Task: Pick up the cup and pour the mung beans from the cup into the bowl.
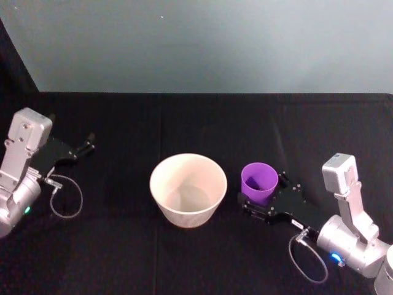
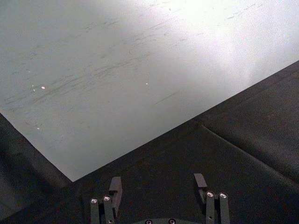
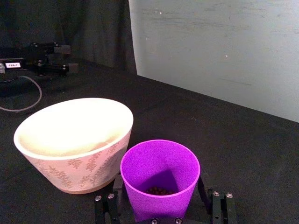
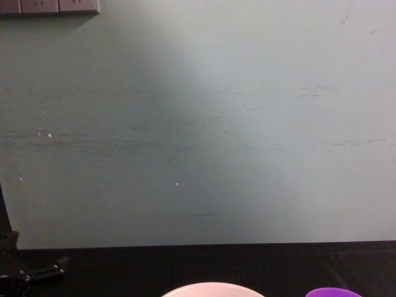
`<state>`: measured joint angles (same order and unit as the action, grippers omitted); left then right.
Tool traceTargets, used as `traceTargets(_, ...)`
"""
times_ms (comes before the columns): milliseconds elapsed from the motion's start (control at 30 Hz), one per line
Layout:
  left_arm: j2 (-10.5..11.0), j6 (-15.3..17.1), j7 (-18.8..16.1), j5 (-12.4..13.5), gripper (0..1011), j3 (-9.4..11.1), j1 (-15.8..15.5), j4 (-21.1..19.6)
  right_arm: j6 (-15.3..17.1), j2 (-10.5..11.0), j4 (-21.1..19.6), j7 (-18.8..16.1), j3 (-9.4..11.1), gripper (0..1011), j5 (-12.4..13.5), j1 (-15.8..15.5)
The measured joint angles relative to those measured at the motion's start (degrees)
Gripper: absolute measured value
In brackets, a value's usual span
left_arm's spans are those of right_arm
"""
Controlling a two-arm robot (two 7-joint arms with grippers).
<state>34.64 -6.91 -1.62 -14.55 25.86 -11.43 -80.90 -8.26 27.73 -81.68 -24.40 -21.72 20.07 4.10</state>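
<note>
A bright glare washes the pale wall (image 2: pixel 210 28), while the black tablecloth (image 1: pixel 196 123) lies dim. The bowl (image 3: pixel 70 128) glows inside; shadow darkens the cup (image 3: pixel 161 175) at its bottom.

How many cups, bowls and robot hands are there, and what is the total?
Cup: 1, purple
Bowl: 1, pinkish-white
Hands: 2, the left hand parked open at far left, the right hand open around the cup
Total: 4
</note>
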Motion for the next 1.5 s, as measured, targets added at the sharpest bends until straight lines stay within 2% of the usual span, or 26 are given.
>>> traceTargets(767,0.0,0.0,0.0,0.0,1000,0.0,0.0,0.0,0.7,-3.0,1.44,-1.83,2.09,998,-1.37,0.65)
traceTargets(933,0.0,0.0,0.0,0.0,1000,0.0,0.0,0.0,0.71,-3.53,1.65,-2.04,2.5,907,-1.37,0.49)
traceTargets(1067,0.0,0.0,0.0,0.0,1000,0.0,0.0,0.0,0.77,-3.67,1.32,-2.01,2.93,771,-1.19,0.12)
traceTargets(1300,0.0,0.0,0.0,0.0,1000,0.0,0.0,0.0,1.71,-3.34,-2.02,-0.56,4.08,733,-1.43,-1.32)
traceTargets(1500,0.0,0.0,0.0,0.0,1000,0.0,0.0,0.0,2.9,-2.84,-6.8,0.78,5.58,728,-1.17,-3.01)
